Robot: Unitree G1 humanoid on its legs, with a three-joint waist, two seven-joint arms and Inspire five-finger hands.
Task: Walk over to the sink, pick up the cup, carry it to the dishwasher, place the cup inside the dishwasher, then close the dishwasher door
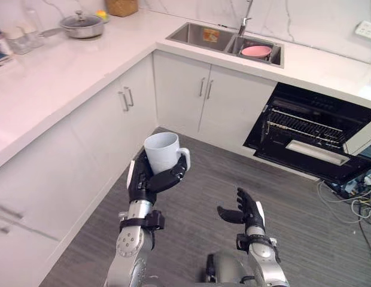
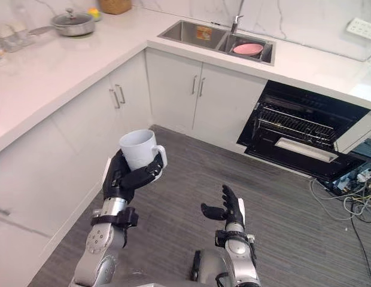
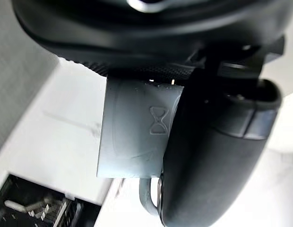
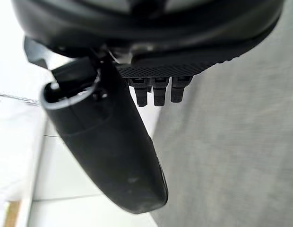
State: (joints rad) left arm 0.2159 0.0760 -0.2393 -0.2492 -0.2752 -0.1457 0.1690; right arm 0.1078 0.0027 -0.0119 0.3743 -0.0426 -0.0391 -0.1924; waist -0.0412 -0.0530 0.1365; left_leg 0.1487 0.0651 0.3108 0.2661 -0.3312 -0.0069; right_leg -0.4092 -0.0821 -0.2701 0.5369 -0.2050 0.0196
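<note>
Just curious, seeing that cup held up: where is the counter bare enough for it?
Bare: the counter from the pan to the near edge, and the stretch right of the sink, above the open dishwasher. Crowded: the far corner by the pan; one sink basin holds a pink bowl.

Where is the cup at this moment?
The cup is upright in the left hand, held above the floor near the white corner cabinets, left of the open dishwasher.

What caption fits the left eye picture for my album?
Left hand grips a white mug, with the open dishwasher ahead.
</note>
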